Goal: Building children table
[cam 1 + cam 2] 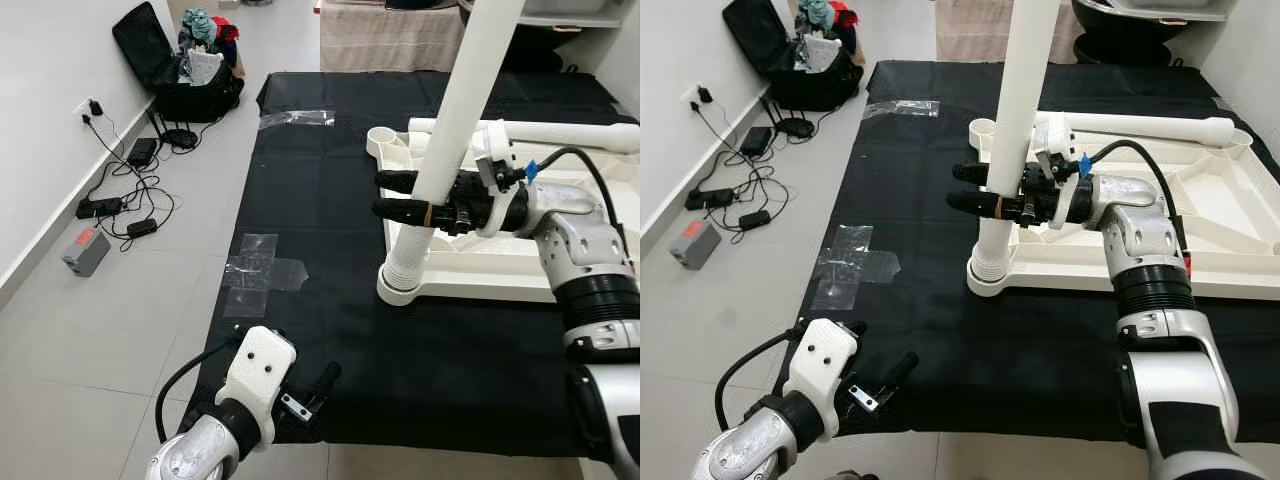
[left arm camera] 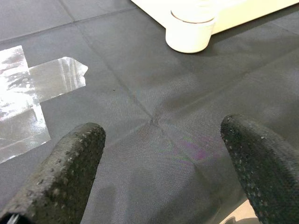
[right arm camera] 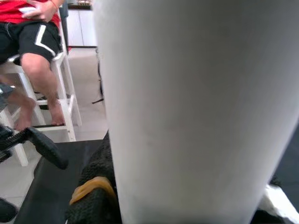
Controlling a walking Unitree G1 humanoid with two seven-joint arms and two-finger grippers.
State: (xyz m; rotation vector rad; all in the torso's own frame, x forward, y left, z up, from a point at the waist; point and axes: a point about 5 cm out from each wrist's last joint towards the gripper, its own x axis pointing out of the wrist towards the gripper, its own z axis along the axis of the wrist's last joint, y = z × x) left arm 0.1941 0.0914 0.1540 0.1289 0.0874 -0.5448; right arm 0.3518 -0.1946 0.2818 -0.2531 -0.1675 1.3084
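While the white table leg [image 1: 455, 130] stands upright in the near left corner socket of the upturned white tabletop [image 1: 500, 275] on the black-covered table, the right gripper [image 1: 395, 195] clamps its jaws around the leg partway up. Near and left, the left gripper [image 1: 315, 388] hovers low over the black-covered table's near edge.

Seen from the left wrist, its fingers [image 2: 65, 172] are spread apart over bare black cloth, near clear tape [image 2: 32, 93].

Seen from the right wrist, the leg looms close; a seated person [image 3: 32, 51] is beyond.

leg [image 1: 1015, 130] standing upright on tabletop's [image 1: 1220, 215] near-left corner | tabletop lying on black-covered table | tape [image 1: 850, 262] lying left of leg | cables [image 1: 125, 190] lying along left wall
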